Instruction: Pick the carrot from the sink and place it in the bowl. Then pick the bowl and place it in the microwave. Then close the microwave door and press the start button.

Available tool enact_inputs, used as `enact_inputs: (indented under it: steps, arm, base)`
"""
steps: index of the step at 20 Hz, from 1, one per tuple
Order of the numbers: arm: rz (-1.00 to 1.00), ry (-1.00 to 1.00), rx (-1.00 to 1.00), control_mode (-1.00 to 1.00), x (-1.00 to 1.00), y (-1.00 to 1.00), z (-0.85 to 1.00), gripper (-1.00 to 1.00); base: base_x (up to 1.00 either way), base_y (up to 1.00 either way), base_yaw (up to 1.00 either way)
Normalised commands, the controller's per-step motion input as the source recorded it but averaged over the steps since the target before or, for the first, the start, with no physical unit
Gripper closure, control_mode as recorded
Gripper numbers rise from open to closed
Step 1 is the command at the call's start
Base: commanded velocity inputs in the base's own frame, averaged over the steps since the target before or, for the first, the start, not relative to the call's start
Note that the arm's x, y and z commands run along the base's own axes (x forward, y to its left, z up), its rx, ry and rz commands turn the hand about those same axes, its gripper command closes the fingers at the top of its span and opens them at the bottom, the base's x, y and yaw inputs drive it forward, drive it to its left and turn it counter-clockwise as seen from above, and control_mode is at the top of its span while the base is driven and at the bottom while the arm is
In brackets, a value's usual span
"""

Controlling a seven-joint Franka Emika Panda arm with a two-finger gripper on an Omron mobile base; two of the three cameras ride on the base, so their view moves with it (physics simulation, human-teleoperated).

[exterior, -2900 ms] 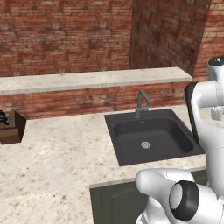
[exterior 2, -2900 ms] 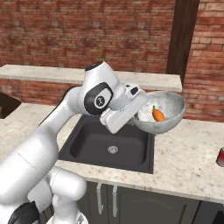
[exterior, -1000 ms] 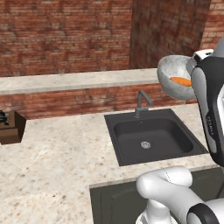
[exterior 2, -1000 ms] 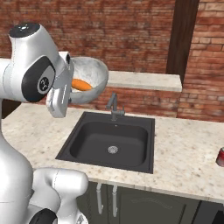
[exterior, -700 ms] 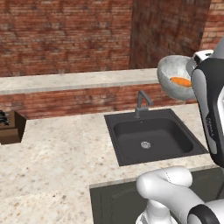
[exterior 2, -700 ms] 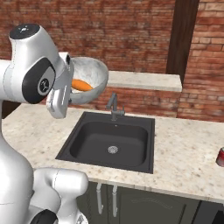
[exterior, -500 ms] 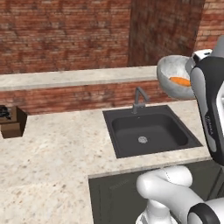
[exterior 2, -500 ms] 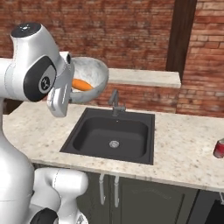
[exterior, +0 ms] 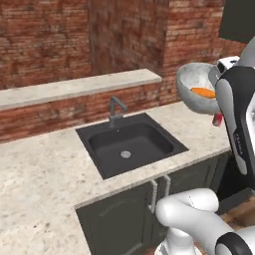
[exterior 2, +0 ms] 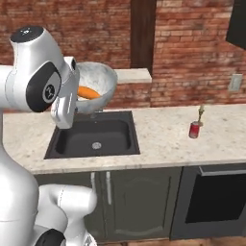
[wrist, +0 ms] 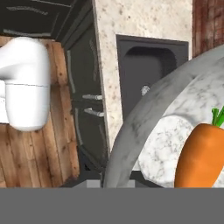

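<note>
My gripper [exterior 2: 75, 94] is shut on the rim of the pale grey-white bowl [exterior 2: 102, 80], held tilted in the air above the counter. The orange carrot [exterior 2: 88, 92] lies inside the bowl [exterior: 191, 85], and its green top shows close up in the hand view, where the carrot [wrist: 200, 154] rests against the bowl's inner wall [wrist: 144, 118]. The fingertips are hidden behind the bowl. The dark sink [exterior: 132, 144] with its faucet [exterior: 116, 107] lies below and left of the bowl; the sink [exterior 2: 93, 137] is bare. The microwave and its door are out of view.
A red can [exterior 2: 194, 129] and a thin brass-coloured object [exterior 2: 201, 112] stand on the counter right of the sink. A black oven front [exterior 2: 211, 202] sits under the counter at right. A dark overhead box [exterior 2: 238, 24] hangs top right. A raised stone ledge [exterior: 74, 87] runs behind the sink.
The whole picture has shifted: the base has turned to the right, so the sink slid left. The bowl with the carrot stays held in the gripper.
</note>
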Motion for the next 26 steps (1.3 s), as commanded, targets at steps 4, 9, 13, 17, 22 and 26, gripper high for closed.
enact_inputs:
  steps: [4, 9, 13, 17, 22, 26]
  arm:
    - [0.00, 0.00, 0.00, 1.00, 0.00, 0.00, 0.00, 1.00]
    - [0.00, 0.00, 0.00, 1.00, 0.00, 0.00, 0.00, 1.00]
    - [0.00, 0.00, 0.00, 1.00, 0.00, 0.00, 0.00, 1.00]
    - [0.00, 0.00, 0.00, 1.00, 0.00, 0.00, 0.00, 1.00]
    - [0.00, 0.00, 0.00, 1.00, 0.00, 0.00, 0.00, 1.00]
    - [0.00, 0.00, 0.00, 1.00, 0.00, 0.00, 0.00, 1.00]
  base:
    - [0.00, -0.01, -0.65]
    - [0.00, -0.29, -0.64]
    - [0.00, -0.31, -0.65]
    - [0.00, -0.26, -0.64]
    - [0.00, -0.27, -0.59]
    - [0.00, -0.27, -0.51]
